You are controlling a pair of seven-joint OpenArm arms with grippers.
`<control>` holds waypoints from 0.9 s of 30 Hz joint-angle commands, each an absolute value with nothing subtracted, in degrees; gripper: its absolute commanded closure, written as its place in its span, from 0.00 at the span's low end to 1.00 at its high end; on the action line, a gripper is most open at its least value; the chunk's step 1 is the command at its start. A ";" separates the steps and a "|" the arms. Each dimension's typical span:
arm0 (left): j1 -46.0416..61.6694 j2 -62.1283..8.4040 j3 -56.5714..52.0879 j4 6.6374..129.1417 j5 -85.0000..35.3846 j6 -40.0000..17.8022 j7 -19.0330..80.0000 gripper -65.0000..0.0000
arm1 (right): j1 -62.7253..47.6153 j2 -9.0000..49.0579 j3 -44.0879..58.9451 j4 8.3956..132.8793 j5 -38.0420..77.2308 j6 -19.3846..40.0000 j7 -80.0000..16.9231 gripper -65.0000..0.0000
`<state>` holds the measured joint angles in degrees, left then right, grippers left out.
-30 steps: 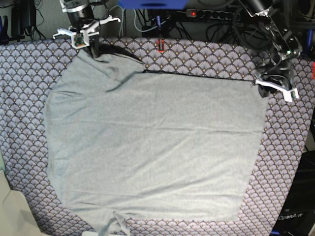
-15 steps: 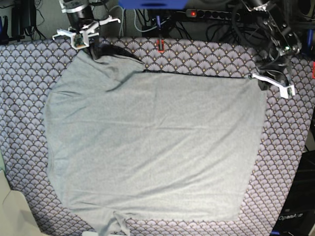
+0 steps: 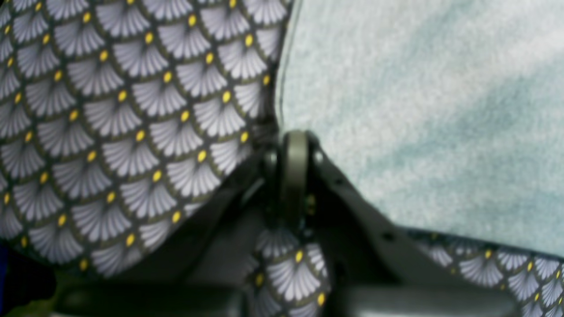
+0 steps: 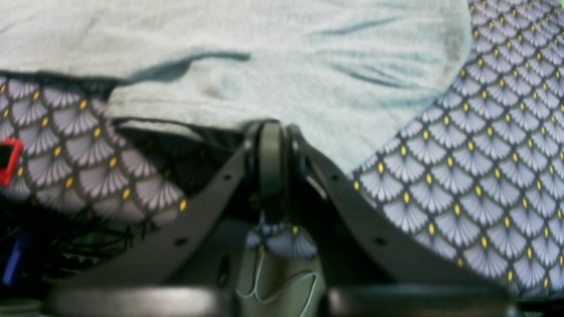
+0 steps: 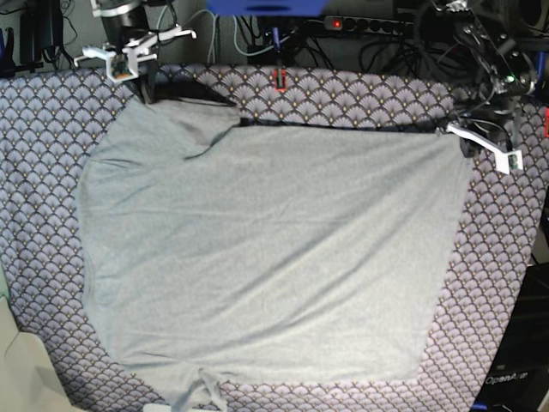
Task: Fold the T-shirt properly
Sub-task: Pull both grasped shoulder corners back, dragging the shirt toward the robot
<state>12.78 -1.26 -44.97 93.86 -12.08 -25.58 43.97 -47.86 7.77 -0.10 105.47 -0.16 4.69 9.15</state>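
T-shirt [image 5: 266, 249] spread flat, unfolded; left gripper [image 5: 464, 142] and right gripper [image 5: 147, 88] each pinching far corner; every fold remains.

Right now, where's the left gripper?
Base view, far right corner: the left gripper sits shut at the T-shirt's far right corner, above the purple tablecloth; its wrist view shows the closed tips at the fabric edge.

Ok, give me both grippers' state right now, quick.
Left gripper: shut on the T-shirt, at its corner.
Right gripper: shut on the T-shirt, at the opposite far corner.
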 commanded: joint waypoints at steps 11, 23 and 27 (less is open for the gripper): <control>16.92 -2.15 -45.23 101.23 -12.35 -25.63 42.86 1.00 | -55.25 8.04 0.22 106.33 -0.04 4.97 20.35 1.00; 18.77 -2.07 -51.12 102.46 -12.53 -25.71 43.12 1.00 | -60.88 7.96 1.89 105.45 -0.04 4.79 29.93 1.00; 19.82 -1.98 -52.09 102.37 -12.09 -30.81 43.03 1.00 | -61.58 7.96 2.33 102.02 -0.04 4.79 34.15 1.00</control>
<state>19.86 -1.39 -51.75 101.36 -11.70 -31.27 44.03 -60.42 7.73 2.04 101.36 -0.19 4.67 32.34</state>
